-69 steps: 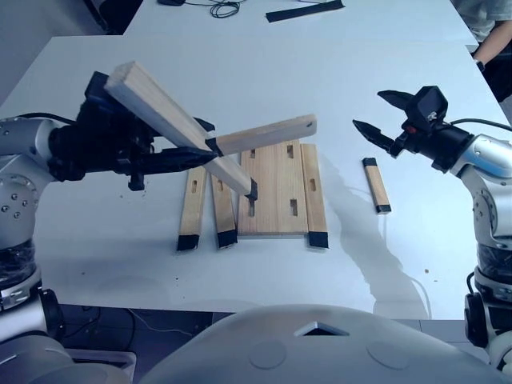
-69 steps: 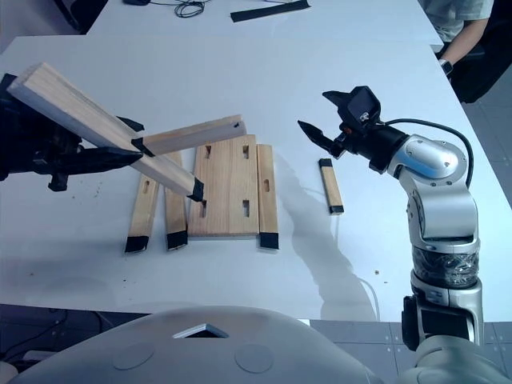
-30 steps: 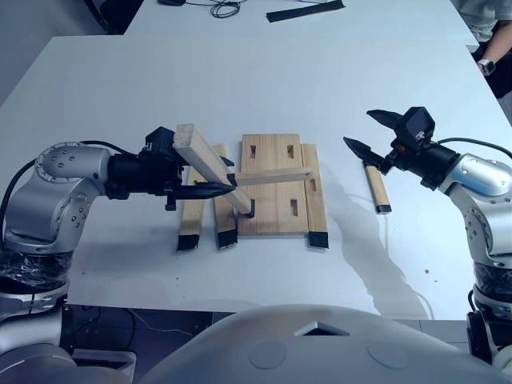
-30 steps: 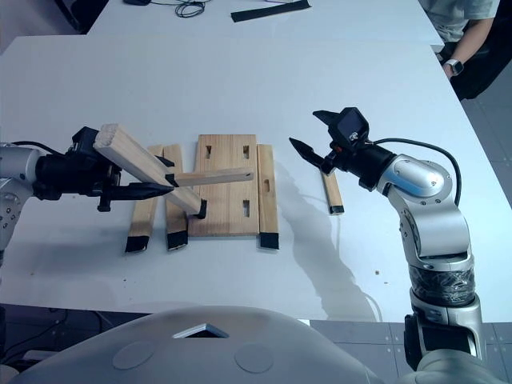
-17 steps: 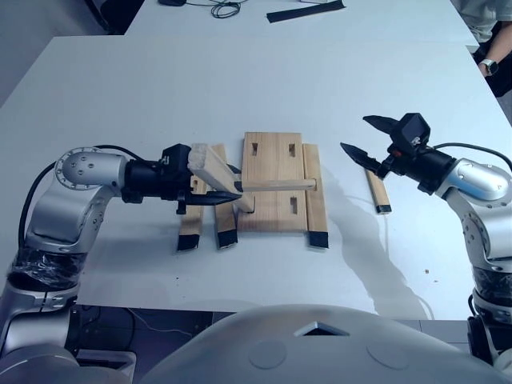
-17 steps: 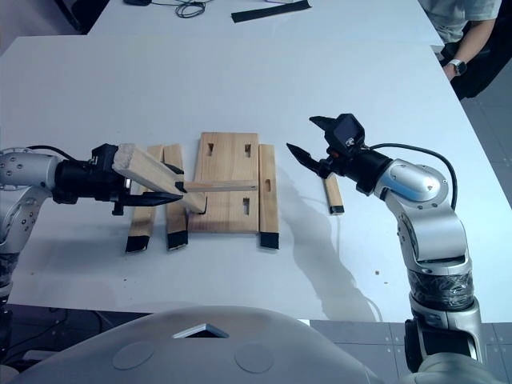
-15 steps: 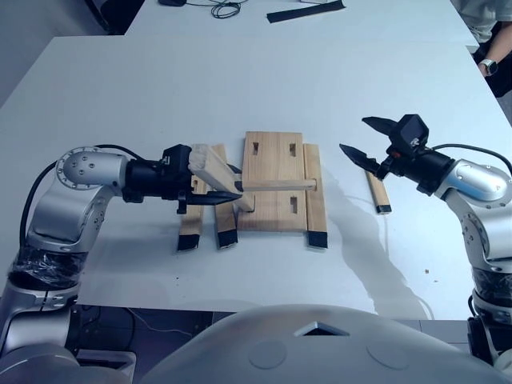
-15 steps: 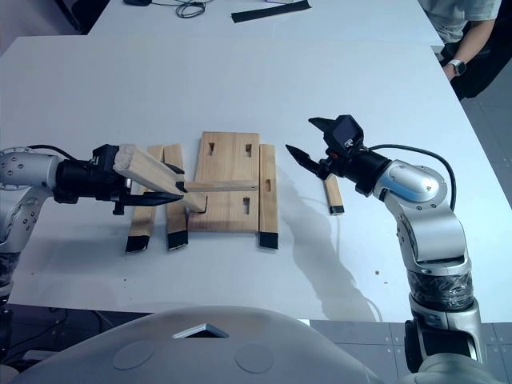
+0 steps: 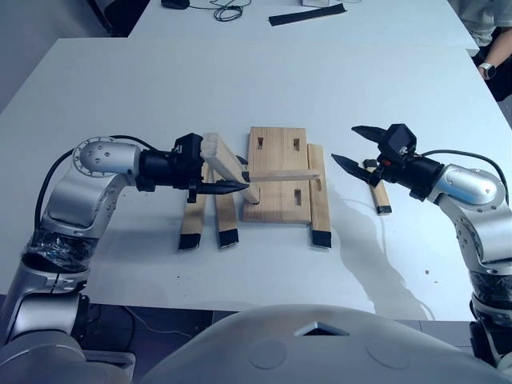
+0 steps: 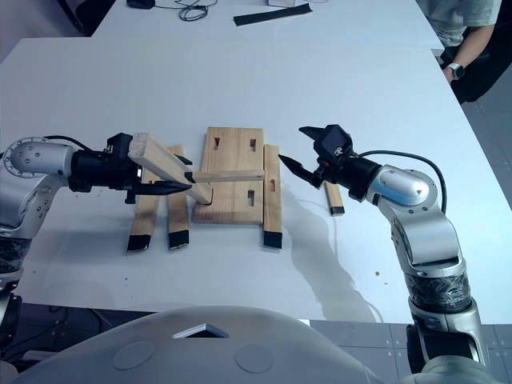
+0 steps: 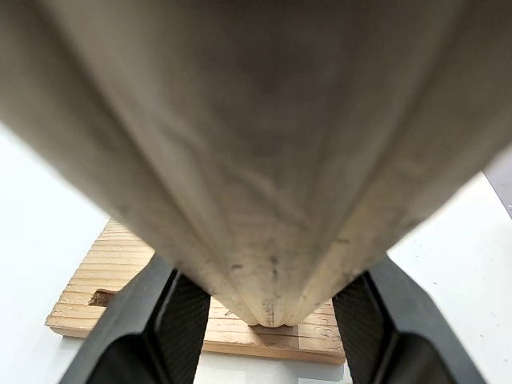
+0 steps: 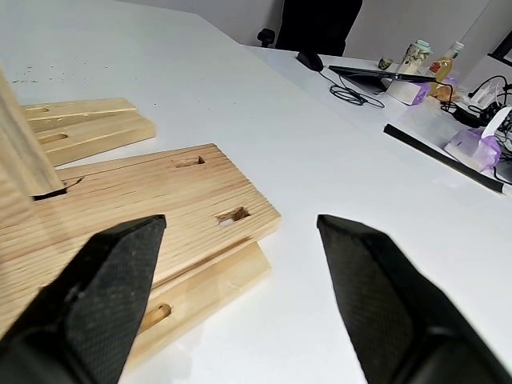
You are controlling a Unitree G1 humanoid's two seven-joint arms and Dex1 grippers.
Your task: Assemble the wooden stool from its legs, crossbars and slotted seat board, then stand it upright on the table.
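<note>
The slotted seat board (image 9: 278, 156) lies flat in the middle of the counter (image 9: 264, 80), and the step in hand looks to be seating a leg in it. The left gripper (image 9: 232, 174), jaws clenched on an upright leg (image 9: 220, 154), has that leg's lower end down on the board near its left edge. The end seems to sit at a slot there, though I cannot tell whether it has entered. A crossbar (image 9: 284, 174) joined to the leg runs rightward above the board, its free end over the board's right side. The right gripper (image 9: 346, 144) hovers just right of that free end, jaws spread wide and grasping nothing. The next move probably calls for the left gripper to let go of the standing leg and move away, while the right one stays open and empty. Around the board, an outer loose leg (image 9: 192, 216) and an inner loose leg (image 9: 226, 220) lie flat on its left, the inner one right under the left jaws, which leaves little room to lower the wrist. A third loose leg (image 9: 318, 204) lies against the board's right edge, beneath the crossbar's end. A short bar (image 9: 382, 198) rests on the counter just under the right gripper. On the far table, cables (image 9: 224, 10) and a dark strip (image 9: 308, 14) lie well apart from the work.
</note>
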